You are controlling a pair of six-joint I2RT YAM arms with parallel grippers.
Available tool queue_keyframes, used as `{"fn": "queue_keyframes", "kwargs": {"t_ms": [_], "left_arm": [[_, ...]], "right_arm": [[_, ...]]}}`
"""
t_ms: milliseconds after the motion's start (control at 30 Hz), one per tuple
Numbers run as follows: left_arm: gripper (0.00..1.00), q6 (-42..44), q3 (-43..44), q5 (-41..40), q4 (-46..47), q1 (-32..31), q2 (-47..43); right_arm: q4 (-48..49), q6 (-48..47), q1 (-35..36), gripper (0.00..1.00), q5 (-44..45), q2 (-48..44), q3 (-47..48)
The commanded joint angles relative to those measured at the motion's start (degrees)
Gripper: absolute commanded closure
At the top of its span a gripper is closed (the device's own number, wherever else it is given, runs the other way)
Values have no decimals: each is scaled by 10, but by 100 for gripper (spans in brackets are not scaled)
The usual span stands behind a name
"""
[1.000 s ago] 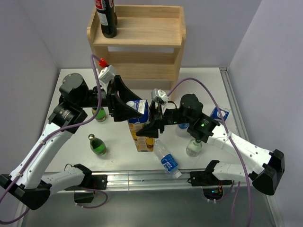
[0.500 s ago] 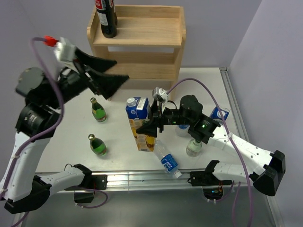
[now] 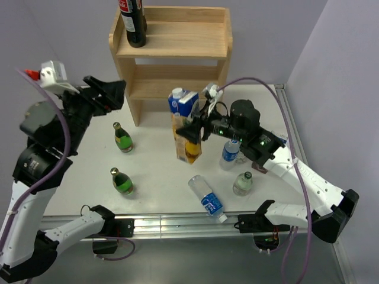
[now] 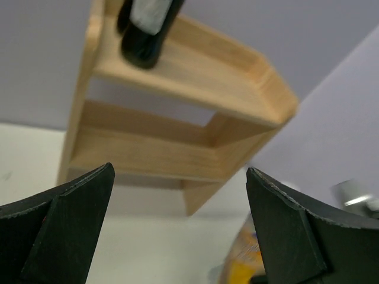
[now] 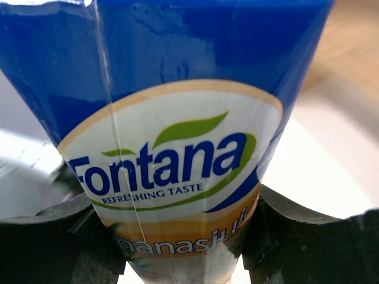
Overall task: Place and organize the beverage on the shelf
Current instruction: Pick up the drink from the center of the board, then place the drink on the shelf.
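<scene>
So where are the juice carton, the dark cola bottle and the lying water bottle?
juice carton point(image 3: 181, 106), overhead view, blue upper part.
dark cola bottle point(image 3: 135, 29), overhead view, lower body.
lying water bottle point(image 3: 207, 202), overhead view, blue label.

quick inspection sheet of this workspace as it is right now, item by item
surface: white table, drinks scattered on it
job's things: shelf, cola bottle on its top board at the left; juice carton upright before it; green bottles, clear bottle and upright water bottle standing loose; fallen water bottle near the front edge
clutter: nothing seen
grippers: left gripper open, empty, facing the shelf; right gripper shut on juice carton
cables: left purple cable and right purple cable loop off the arms
surroundings: plain lilac walls, nothing else seen
</scene>
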Motion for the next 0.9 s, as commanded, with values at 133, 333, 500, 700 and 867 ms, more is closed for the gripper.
{"fn": "queue_keyframes", "kwargs": {"t_ms": [133, 333, 500, 700, 867], "left_arm": [[0, 39, -193, -82, -3, 1, -120], [1, 52, -299, -105, 12, 1, -181], [1, 61, -340, -110, 2, 1, -166], [1, 51, -375, -93, 3, 1, -149], [1, 45, -399, -53, 14, 4, -155]], "right_arm": [[72, -73, -27, 60, 142, 33, 269], [10, -121, -49, 60, 196, 121, 419], [-31, -146, -75, 60, 211, 224, 606], [-39, -134, -114, 61, 211, 312, 766], [55, -106, -165, 62, 197, 336, 767]]}}
